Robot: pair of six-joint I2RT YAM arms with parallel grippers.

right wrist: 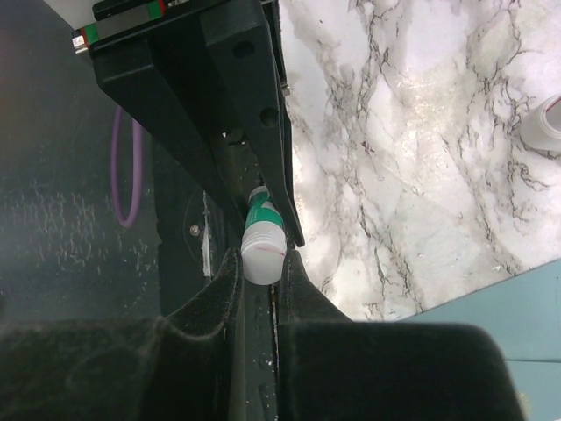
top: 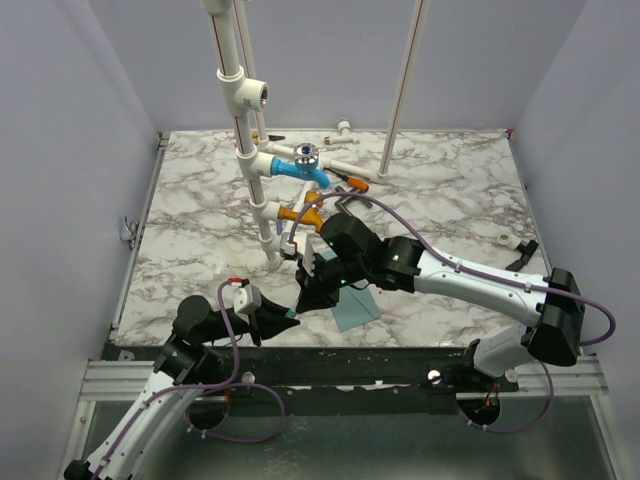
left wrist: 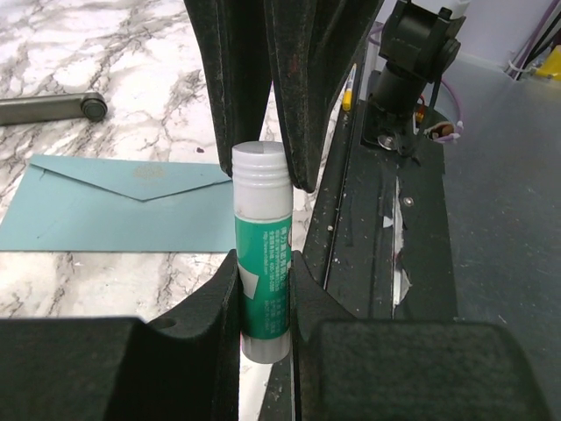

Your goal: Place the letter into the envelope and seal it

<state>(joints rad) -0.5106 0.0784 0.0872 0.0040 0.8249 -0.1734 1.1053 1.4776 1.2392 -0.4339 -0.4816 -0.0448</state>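
At the table's near edge, the left gripper (left wrist: 263,267) pinched the green-labelled body of a glue stick (left wrist: 260,189), jaws pressed against its sides. The right gripper (right wrist: 261,261) met it from the opposite end and was clamped on the stick's white cap (right wrist: 263,254). Just beside them, the teal envelope (left wrist: 123,206) lay flat on the marble table (top: 440,190), its pointed flap folded down, partly under the right arm in the top view. Farther back stood a white pipe assembly (top: 245,130) with a blue valve (top: 300,168)
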